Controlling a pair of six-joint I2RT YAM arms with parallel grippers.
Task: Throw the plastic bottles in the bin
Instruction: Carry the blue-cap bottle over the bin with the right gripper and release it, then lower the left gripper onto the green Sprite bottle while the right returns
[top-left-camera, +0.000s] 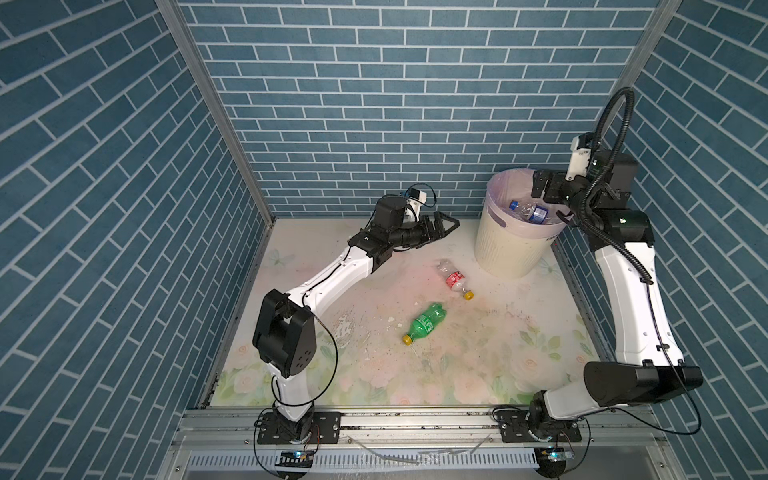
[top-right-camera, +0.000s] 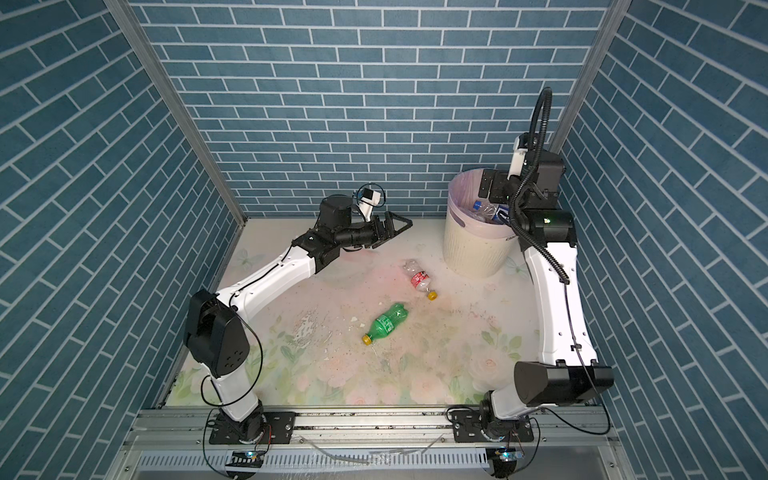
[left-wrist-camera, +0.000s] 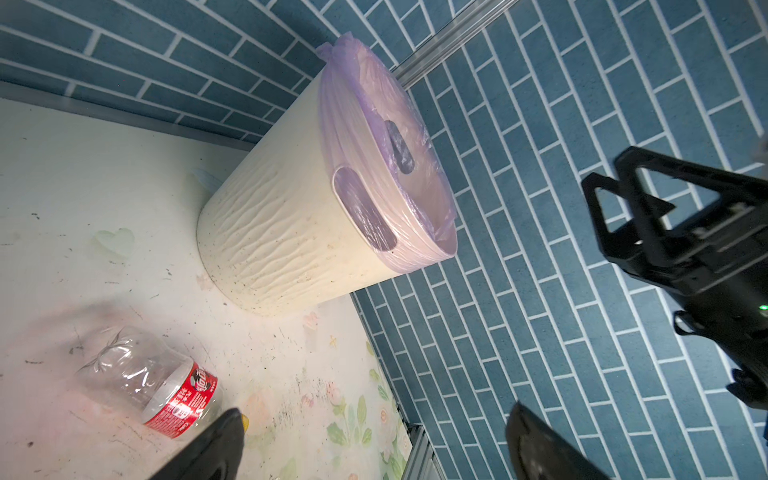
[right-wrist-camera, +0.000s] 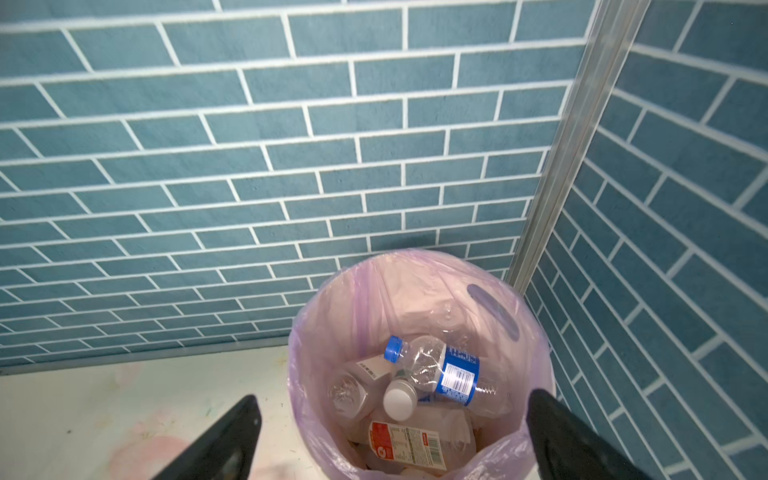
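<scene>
Hovering above the bin (top-left-camera: 511, 249) so that a drop lands inside, the right gripper (top-left-camera: 540, 185) has its fingers wide apart and empty. The left gripper (top-left-camera: 446, 226) is open too, holding nothing. A green bottle (top-left-camera: 426, 323) and a red-label bottle (top-left-camera: 454, 279) lie on the counter (top-left-camera: 478, 374).

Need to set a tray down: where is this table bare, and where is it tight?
Widest bare patch: the table front, between the green bottle and the rail. Also bare between that bottle and the right arm. Tight at the back right: the red-label bottle lies near the bin, with the open right hand over the bin.
</scene>
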